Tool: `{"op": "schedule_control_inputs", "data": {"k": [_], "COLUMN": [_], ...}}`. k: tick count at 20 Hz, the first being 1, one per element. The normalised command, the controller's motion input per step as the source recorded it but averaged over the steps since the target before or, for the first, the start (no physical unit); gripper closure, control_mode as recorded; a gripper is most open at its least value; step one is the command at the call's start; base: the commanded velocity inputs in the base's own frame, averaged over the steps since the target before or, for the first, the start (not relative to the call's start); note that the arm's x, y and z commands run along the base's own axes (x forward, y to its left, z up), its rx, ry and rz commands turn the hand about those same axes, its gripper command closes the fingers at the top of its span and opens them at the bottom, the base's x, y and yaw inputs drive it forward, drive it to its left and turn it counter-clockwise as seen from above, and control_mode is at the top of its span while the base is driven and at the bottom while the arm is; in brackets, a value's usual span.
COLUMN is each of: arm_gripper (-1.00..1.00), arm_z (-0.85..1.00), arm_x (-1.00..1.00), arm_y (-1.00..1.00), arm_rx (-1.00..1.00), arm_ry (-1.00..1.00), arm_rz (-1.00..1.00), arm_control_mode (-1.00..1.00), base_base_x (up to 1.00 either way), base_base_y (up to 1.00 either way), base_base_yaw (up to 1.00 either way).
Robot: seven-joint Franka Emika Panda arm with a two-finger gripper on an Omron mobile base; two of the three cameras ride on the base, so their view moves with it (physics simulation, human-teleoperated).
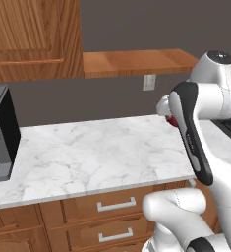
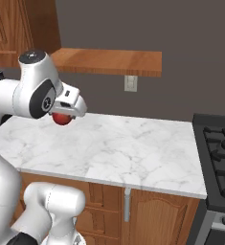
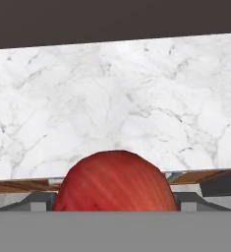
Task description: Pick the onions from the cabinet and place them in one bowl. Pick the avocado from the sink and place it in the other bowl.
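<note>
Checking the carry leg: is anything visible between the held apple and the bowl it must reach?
No bowl is in view, so the route can't be judged. The apple sits in the gripper above bare marble counter.

White marble countertop (image 1: 97, 147), veined grey, spans the wooden drawer fronts (image 1: 114, 216) below it. A black appliance (image 1: 1, 133) stands on it at the counter's left end. The stove (image 2: 219, 153) abuts its right end.
</note>
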Motion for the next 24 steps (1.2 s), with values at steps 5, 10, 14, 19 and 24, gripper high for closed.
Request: {"op": "schedule_control_inputs", "data": {"k": [5,10,14,19,24], "arm_gripper": [1.0,1.0,1.0,1.0,1.0], "arm_z": [0.0,0.0,0.0,0.0,0.0], "arm_x": [0.0,0.0,0.0,0.0,0.0], "arm_y": [0.0,0.0,0.0,0.0,0.0], "arm_rx": [0.0,0.0,0.0,0.0,0.0], "arm_ry": [0.0,0.0,0.0,0.0,0.0], "arm_rz": [0.0,0.0,0.0,0.0,0.0], "arm_control_mode": [1.0,1.0,1.0,1.0,1.0], "base_base_x": [-0.63,-0.91,-0.73,-0.25,0.0], "base_base_y": [-0.37,-0.39,-0.16,0.0,0.0], "base_base_yaw": [-0.19,-0.5,-0.64,-0.88,-1.0]}}
